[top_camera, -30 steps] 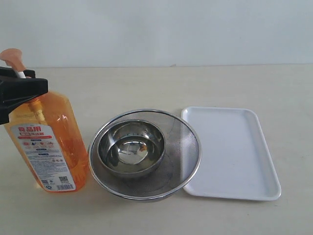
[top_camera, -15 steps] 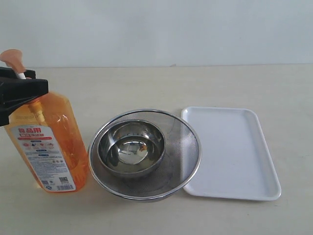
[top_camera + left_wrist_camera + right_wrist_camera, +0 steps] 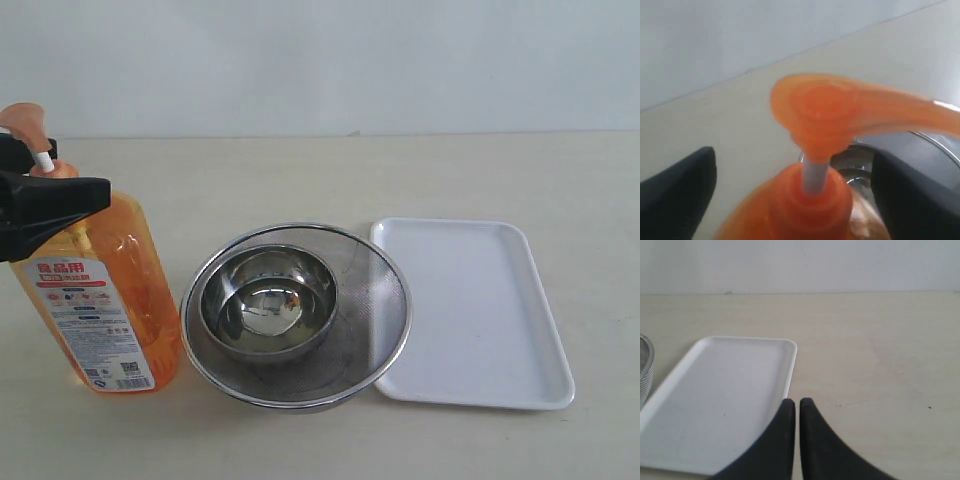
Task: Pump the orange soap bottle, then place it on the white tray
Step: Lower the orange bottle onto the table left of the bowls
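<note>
- My left tool point(image 3: 795, 190), released, straddles the orange soap bottle point(image 3: 125, 250).
- Its label point(image 3: 85, 315): "食品用" in red.
- My right tool point(image 3: 796, 402) clenched; white tray point(image 3: 470, 310) at bottle's 3 o'clock.

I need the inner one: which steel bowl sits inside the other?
The smaller bowl, shiny and solid; it nests inside the larger bowl, whose rim reaches the white tray.

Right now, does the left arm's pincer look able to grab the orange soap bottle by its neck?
Probably yes. The left pincer stands open with one finger on each side of the orange soap bottle at its neck, and nothing else shows between the fingers and the neck.
</note>
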Robot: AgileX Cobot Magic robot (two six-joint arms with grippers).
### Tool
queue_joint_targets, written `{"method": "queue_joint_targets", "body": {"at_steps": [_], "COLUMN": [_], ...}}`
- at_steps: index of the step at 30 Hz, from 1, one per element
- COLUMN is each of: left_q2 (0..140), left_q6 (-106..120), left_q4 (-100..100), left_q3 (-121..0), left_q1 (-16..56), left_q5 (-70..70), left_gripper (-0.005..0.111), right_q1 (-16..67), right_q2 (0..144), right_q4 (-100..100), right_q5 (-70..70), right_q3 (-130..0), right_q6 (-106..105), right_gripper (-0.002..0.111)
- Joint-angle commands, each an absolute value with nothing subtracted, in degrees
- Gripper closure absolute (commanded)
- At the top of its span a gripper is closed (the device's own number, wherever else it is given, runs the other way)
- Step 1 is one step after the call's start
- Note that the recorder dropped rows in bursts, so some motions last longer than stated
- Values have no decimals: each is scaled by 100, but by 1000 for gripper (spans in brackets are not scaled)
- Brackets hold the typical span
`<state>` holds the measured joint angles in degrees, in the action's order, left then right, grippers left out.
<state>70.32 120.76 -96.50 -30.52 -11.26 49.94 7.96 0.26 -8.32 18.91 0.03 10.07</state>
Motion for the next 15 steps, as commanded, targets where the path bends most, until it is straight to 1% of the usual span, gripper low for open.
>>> {"method": "queue_joint_targets", "body": {"at_steps": [1, 2, 3, 4, 5, 6, 7, 8, 9, 15], "left_q2": [6965, 6965, 6965, 6965, 6965, 6965, 6965, 6965, 6965, 6965], "left_q6": [11989, 11913, 11913, 11913, 11913, 11913, 11913, 11738, 11531, 11220], "left_q4": [-9482, -9482, -9482, -9482, -9482, -9466, -9442, -9381, -9365, -9554], "left_q3": [-3039, -3039, -3039, -3039, -3039, -3039, -3039, -3039, -3039, -3039], "left_q1": [-1142, -1142, -1142, -1142, -1142, -1142, -1142, -1142, -1142, -1142], "left_q5": [5062, 5062, 5062, 5062, 5062, 5062, 5062, 5062, 5062, 5073], "left_gripper": [40, 52, 58, 69, 75, 86, 91, 100, 102, 102], "right_q1": [755, 755, 755, 755, 755, 755, 755, 755, 755, 755], "right_q2": [0, 0, 0, 0, 0, 0, 0, 0, 0, 0], "right_q4": [-828, -828, -828, -828, -828, -828, -828, -828, -828, -828], "right_q5": [1847, 1847, 1847, 1847, 1847, 1847, 1847, 1847, 1847, 1847], "right_q3": [0, 0, 0, 0, 0, 0, 0, 0, 0, 0], "right_q6": [1012, 1012, 1012, 1012, 1012, 1012, 1012, 1012, 1012, 1012], "right_gripper": [108, 108, 108, 108, 108, 108, 108, 108, 108, 108]}}
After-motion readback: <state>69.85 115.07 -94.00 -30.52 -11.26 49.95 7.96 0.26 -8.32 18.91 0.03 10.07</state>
